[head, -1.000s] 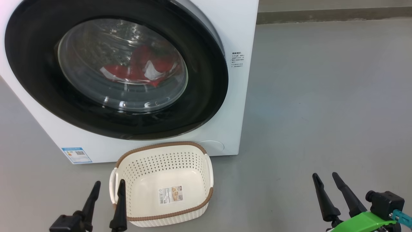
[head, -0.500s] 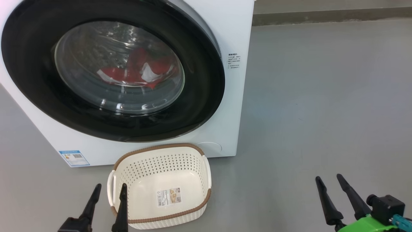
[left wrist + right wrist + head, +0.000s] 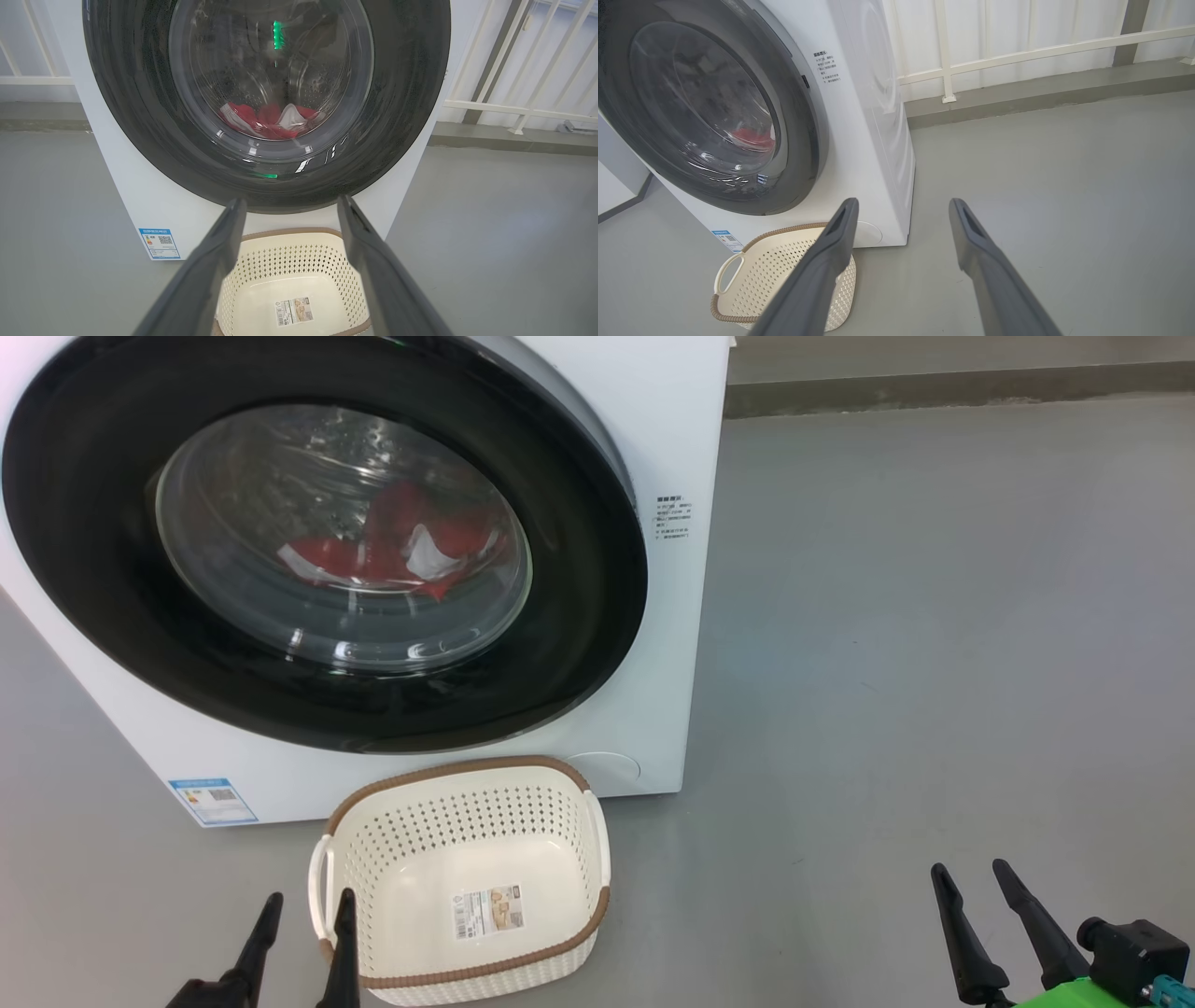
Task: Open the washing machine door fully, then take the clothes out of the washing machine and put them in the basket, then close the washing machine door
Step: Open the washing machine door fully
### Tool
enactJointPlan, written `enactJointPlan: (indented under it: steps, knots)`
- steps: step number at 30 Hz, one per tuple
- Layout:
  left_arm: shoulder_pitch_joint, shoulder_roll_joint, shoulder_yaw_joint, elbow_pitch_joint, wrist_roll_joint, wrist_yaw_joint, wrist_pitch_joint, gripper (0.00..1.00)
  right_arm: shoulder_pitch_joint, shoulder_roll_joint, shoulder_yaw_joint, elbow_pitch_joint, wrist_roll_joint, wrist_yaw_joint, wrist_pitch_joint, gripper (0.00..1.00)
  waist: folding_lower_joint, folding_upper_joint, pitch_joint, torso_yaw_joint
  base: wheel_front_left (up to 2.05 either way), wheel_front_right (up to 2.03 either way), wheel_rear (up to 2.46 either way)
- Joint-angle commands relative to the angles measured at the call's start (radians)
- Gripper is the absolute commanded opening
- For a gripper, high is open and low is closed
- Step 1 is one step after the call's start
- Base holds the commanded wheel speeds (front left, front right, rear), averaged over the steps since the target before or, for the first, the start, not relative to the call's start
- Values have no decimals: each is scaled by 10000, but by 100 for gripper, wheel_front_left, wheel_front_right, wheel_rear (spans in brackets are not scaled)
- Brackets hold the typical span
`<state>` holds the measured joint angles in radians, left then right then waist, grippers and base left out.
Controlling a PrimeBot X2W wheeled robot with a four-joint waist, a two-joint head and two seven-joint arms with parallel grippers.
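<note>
The washing machine (image 3: pixel 686 448) is white, and its door (image 3: pixel 579 616) with the black rim lies flat against its front. Behind the glass window, the red and white clothes (image 3: pixel 392 546) rest low in the drum. The cream basket (image 3: pixel 467 773) stands on the floor just below the door, holding nothing but a sticker. My left gripper (image 3: pixel 310 896) is open beside the basket's left handle. My right gripper (image 3: pixel 968 866) is open over bare floor, far right of the machine. The left wrist view faces the door (image 3: pixel 411 93), clothes (image 3: pixel 266 121) and basket (image 3: pixel 289 233).
Grey floor (image 3: pixel 934 616) stretches wide to the right of the machine. A low kerb (image 3: pixel 934 387) runs along the back, with a white railing (image 3: pixel 1017 53) above it. A blue label (image 3: pixel 213 800) sits at the machine's lower left corner.
The whole head picture has shifted: the machine and basket sit slightly further left and lower, so the camera moved. Both grippers show lower in the view and stay open.
</note>
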<state>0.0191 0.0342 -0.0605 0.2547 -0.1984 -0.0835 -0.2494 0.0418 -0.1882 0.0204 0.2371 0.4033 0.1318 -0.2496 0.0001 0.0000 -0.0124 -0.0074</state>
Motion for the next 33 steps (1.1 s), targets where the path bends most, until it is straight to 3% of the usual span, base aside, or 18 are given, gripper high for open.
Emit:
enactJointPlan:
  steps: [1,11,13,14,15,21,33]
  knots:
    - [-125,160,350,-165,-77,17,-124,100,-21,-101,186,-218,-167,-11,-122,100,0,0,-11,2,0,0,0]
    - [-129,160,332,-149,-96,13,-124,100,-70,39,103,-316,-97,-11,-122,100,0,0,-19,5,0,0,0]
    - [-141,160,317,-162,-110,26,-124,100,-184,109,100,-339,22,-11,-122,40,0,0,-7,2,0,0,0]
    - [-154,160,298,-167,-118,35,-124,100,-268,146,107,-363,95,-11,-122,6,0,0,1,3,0,0,0]
    - [-171,160,274,-172,-133,48,-124,100,-366,176,132,-384,169,-11,-122,0,0,0,11,5,0,0,0]
    - [-322,160,36,-208,-231,126,-124,100,-1348,266,409,-403,880,-11,-122,0,0,0,98,62,0,0,0]
    - [-970,160,-328,-567,-108,105,-124,100,-4391,-373,893,-40,1691,-11,-122,0,0,0,1077,584,0,0,0]
